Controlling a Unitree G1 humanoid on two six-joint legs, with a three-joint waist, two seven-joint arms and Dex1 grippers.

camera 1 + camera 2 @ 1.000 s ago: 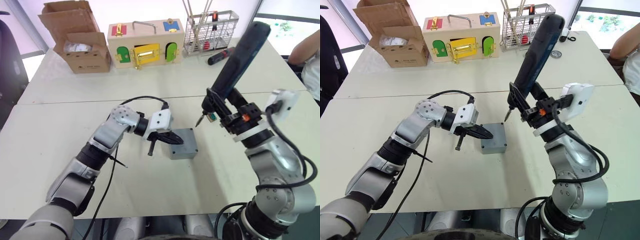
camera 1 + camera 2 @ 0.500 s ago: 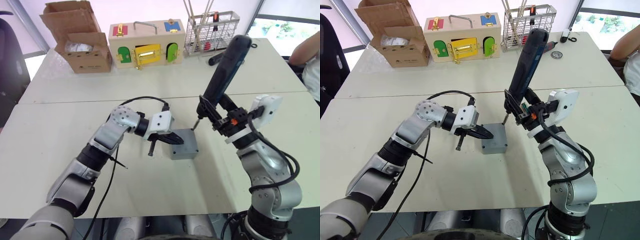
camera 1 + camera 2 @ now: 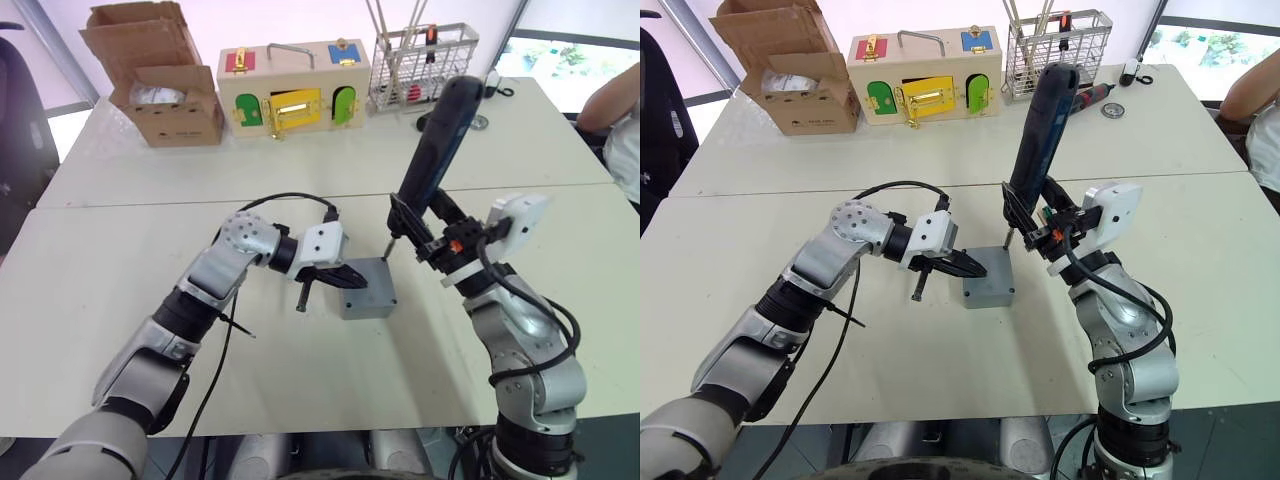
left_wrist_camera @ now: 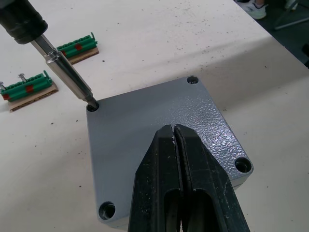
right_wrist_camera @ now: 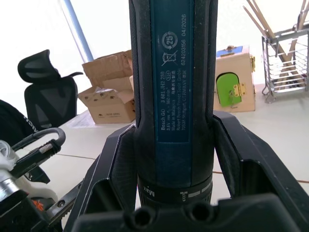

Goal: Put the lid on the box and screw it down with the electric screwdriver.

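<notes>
The grey lid [image 4: 145,140] lies on the small grey box [image 3: 367,296] at the middle of the table, with open screw holes at its corners. My left gripper [image 4: 175,129] is shut, and its tips rest on the lid's top. My right gripper [image 3: 437,238] is shut on the dark blue electric screwdriver [image 3: 438,140], which stands nearly upright and leans away from me. Its metal bit [image 4: 67,77] slants down, and the tip sits in the lid's far corner hole [image 4: 92,103].
At the table's far side stand a brown cardboard box [image 3: 160,95], a wooden box with coloured doors [image 3: 293,95] and a wire rack [image 3: 420,62], with a red-and-black screwdriver [image 3: 1092,95] beside it. Two green terminal strips [image 4: 76,47] lie just beyond the grey box. A person's arm [image 3: 612,110] shows far right.
My right arm has swung the electric screwdriver left and down, turning it more upright, and its bit tip has reached the lid's far corner hole. The left gripper has stayed on the lid.
</notes>
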